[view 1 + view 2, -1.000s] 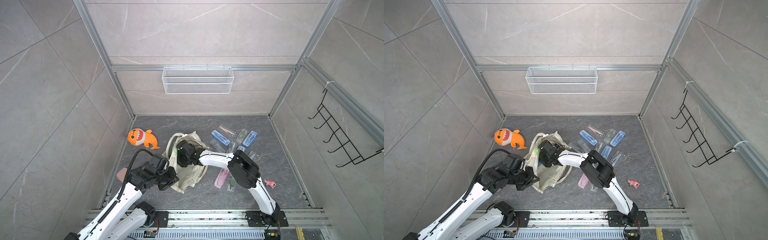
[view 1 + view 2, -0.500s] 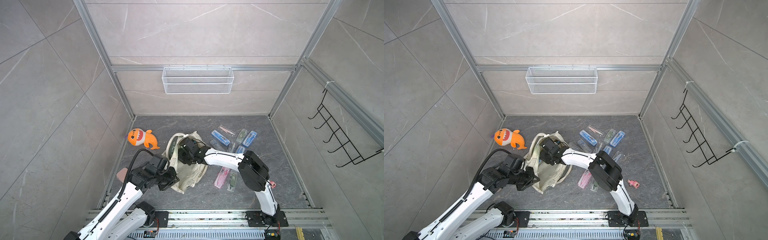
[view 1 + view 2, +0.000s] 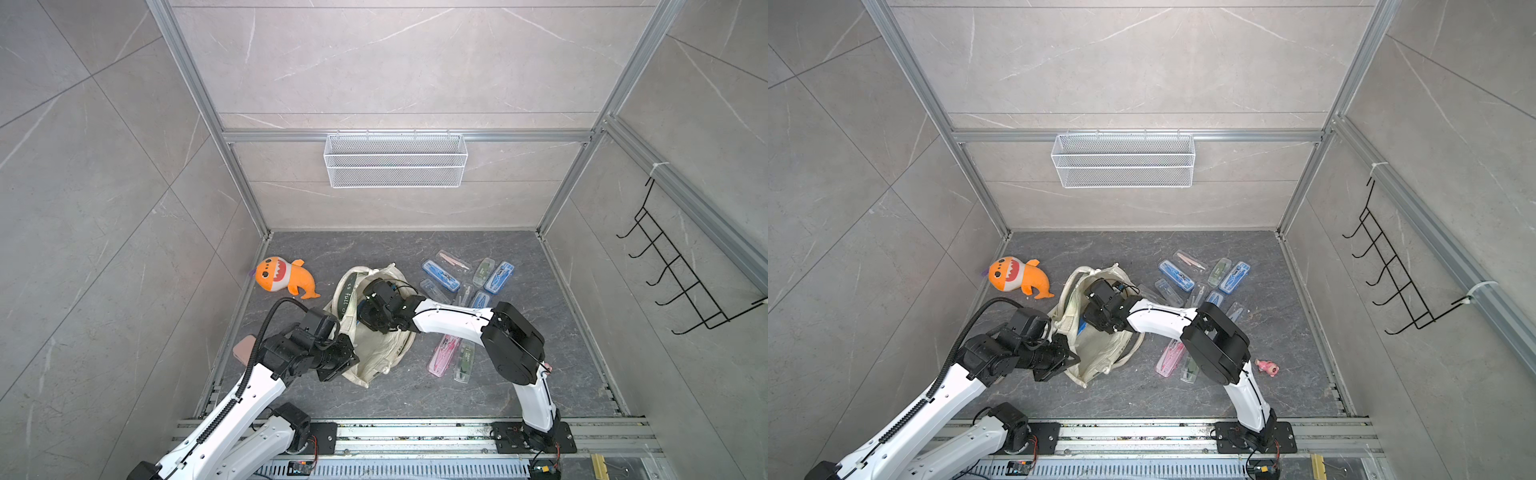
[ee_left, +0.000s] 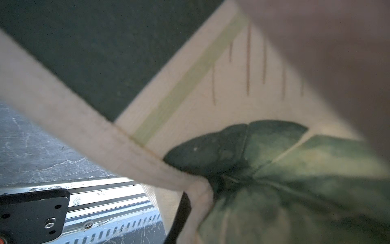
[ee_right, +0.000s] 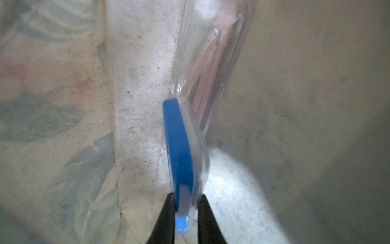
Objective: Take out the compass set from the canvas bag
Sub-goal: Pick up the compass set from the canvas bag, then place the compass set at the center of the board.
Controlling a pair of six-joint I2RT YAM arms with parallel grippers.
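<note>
reaching into the canvas bag (image 3: 376, 353) through its open mouth, our right gripper (image 5: 185, 208) has its jaws pinched narrow on the end of a blue-backed compass set (image 5: 179, 147). the set stands on edge inside the bag, against the cloth wall. a second clear case (image 5: 211, 63) with pink parts lies deeper in the bag, just behind the set. our left gripper (image 3: 338, 368) is clamped tight on the bag's rim. we judge this grip holds the soft mouth open and anchors the bag for the pull. other cases (image 3: 440, 275) lie on the floor beside the bag, on the side away from the left gripper.
</note>
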